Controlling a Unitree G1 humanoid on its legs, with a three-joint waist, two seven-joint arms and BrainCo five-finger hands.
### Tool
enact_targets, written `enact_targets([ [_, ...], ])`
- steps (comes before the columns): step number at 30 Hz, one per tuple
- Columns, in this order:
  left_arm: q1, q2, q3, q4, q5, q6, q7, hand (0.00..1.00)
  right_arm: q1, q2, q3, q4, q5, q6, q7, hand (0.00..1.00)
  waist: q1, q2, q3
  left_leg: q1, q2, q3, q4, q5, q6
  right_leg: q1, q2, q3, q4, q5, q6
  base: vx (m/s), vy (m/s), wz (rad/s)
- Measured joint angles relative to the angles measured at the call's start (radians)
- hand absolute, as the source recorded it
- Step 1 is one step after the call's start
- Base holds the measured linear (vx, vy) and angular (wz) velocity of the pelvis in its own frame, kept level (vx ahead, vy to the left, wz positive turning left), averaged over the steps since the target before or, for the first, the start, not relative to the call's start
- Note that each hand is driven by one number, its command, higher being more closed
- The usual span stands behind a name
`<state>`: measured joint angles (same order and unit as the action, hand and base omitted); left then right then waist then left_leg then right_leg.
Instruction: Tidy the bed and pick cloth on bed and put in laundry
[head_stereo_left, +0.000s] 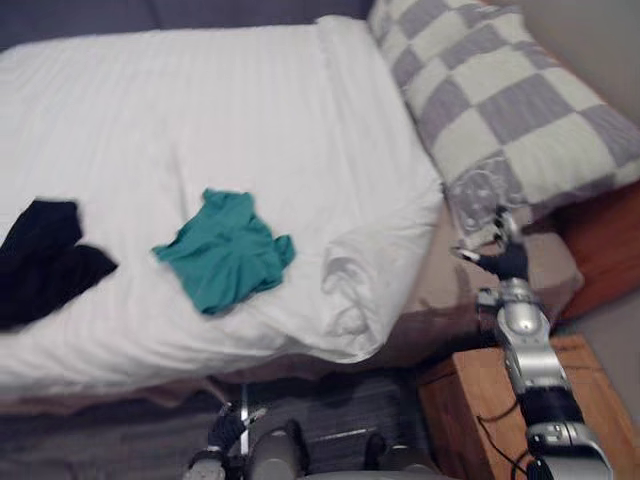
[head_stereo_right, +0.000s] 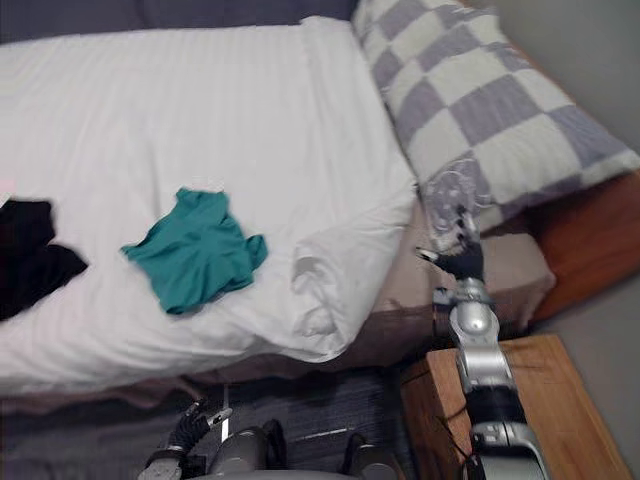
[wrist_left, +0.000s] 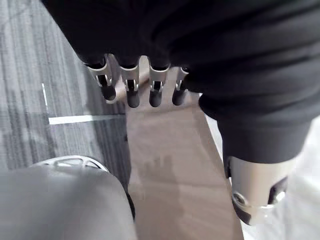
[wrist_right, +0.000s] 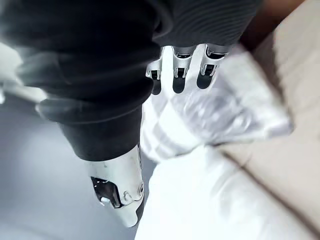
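Observation:
A crumpled teal cloth (head_stereo_left: 228, 250) lies on the white duvet (head_stereo_left: 200, 130) near the bed's front edge. A black cloth (head_stereo_left: 40, 260) lies at the duvet's left side. My right hand (head_stereo_left: 497, 255) is raised by the bed's right side, just below the corner of the checked pillow (head_stereo_left: 500, 100), fingers straight and holding nothing. In the right wrist view its fingers (wrist_right: 180, 75) point toward the pillow's corner (wrist_right: 225, 110) and the duvet (wrist_right: 200, 200). My left hand (head_stereo_left: 228, 428) hangs low in front of the bed, its fingers (wrist_left: 132, 90) relaxed over the floor.
A wooden nightstand (head_stereo_left: 470, 400) stands under my right arm. The bed's wooden frame (head_stereo_left: 605, 250) shows at the right beyond the pillow. A beige sheet (head_stereo_left: 440, 280) is bare between duvet and pillow. Grey carpet (wrist_left: 45, 75) with white tape marks lies in front.

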<state>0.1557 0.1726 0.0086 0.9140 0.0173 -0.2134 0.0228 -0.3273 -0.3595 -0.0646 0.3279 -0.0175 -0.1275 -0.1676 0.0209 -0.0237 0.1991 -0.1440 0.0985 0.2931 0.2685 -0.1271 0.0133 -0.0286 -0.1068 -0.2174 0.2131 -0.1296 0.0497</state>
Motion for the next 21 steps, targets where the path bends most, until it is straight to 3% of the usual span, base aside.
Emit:
enact_targets([
  [2, -0.020, 0.000, -0.008, -0.002, 0.002, 0.010, -0.004, 0.00, -0.115, -0.021, 0.016, 0.014, -0.002, 0.043, 0.011, 0.00, -0.005, 0.010, 0.022, -0.021, -0.037, -0.017, -0.052, 0.031, 0.004, -0.027, -0.028, -0.035, 0.005, -0.001, 0.000, -0.11, 0.131, 0.84],
  [3, -0.052, 0.001, -0.020, -0.003, 0.002, 0.012, -0.009, 0.00, -0.235, -0.063, 0.037, 0.073, -0.001, 0.068, 0.019, 0.00, -0.003, 0.030, 0.062, -0.062, -0.049, -0.028, -0.049, 0.050, 0.017, -0.059, -0.041, -0.059, 0.019, 0.001, 0.000, -0.10, 0.095, 0.50],
  [4, -0.059, 0.001, -0.020, -0.003, 0.002, 0.011, -0.010, 0.00, -0.252, -0.068, 0.037, 0.083, -0.001, 0.070, 0.020, 0.00, -0.003, 0.032, 0.069, -0.069, -0.050, -0.031, -0.049, 0.054, 0.018, -0.064, -0.042, -0.062, 0.022, 0.001, 0.000, -0.13, 0.121, 0.60],
  [8, -0.170, 0.026, -0.075, -0.026, -0.007, 0.010, -0.019, 0.00, -0.482, -0.129, 0.057, 0.252, -0.001, 0.113, 0.022, 0.00, 0.001, 0.050, 0.190, -0.159, -0.071, -0.068, -0.049, 0.116, 0.045, -0.141, -0.050, -0.079, 0.047, 0.003, -0.002, -0.06, 0.071, 0.40],
  [11, -0.232, 0.026, -0.127, -0.045, -0.010, 0.008, -0.014, 0.00, -0.559, -0.166, 0.105, 0.344, -0.001, 0.134, 0.043, 0.00, 0.017, 0.076, 0.220, -0.224, -0.075, -0.072, -0.022, 0.125, 0.054, -0.211, -0.057, -0.069, 0.086, 0.002, -0.001, 0.01, 0.023, 0.09],
  [12, -0.254, 0.026, -0.138, -0.044, -0.010, 0.008, -0.010, 0.00, -0.579, -0.172, 0.122, 0.380, -0.001, 0.137, 0.055, 1.00, 0.022, 0.083, 0.224, -0.246, -0.076, -0.071, -0.017, 0.125, 0.054, -0.242, -0.062, -0.063, 0.109, -0.001, 0.002, 0.00, 0.000, 0.00],
  [15, -0.291, 0.025, -0.164, -0.041, -0.011, 0.008, 0.002, 0.00, -0.593, -0.188, 0.154, 0.434, -0.015, 0.136, 0.083, 1.00, 0.024, 0.096, 0.236, -0.264, -0.088, -0.070, -0.004, 0.125, 0.054, -0.293, -0.089, -0.055, 0.199, -0.041, 0.007, 0.05, -0.048, 0.09],
  [21, -0.300, 0.024, -0.176, -0.037, -0.025, 0.003, -0.003, 0.00, -0.551, -0.201, 0.148, 0.431, -0.030, 0.123, 0.101, 1.00, 0.016, 0.095, 0.237, -0.255, -0.095, -0.078, 0.024, 0.120, 0.047, -0.320, -0.125, -0.052, 0.326, -0.123, -0.002, -0.01, -0.112, 0.11],
])
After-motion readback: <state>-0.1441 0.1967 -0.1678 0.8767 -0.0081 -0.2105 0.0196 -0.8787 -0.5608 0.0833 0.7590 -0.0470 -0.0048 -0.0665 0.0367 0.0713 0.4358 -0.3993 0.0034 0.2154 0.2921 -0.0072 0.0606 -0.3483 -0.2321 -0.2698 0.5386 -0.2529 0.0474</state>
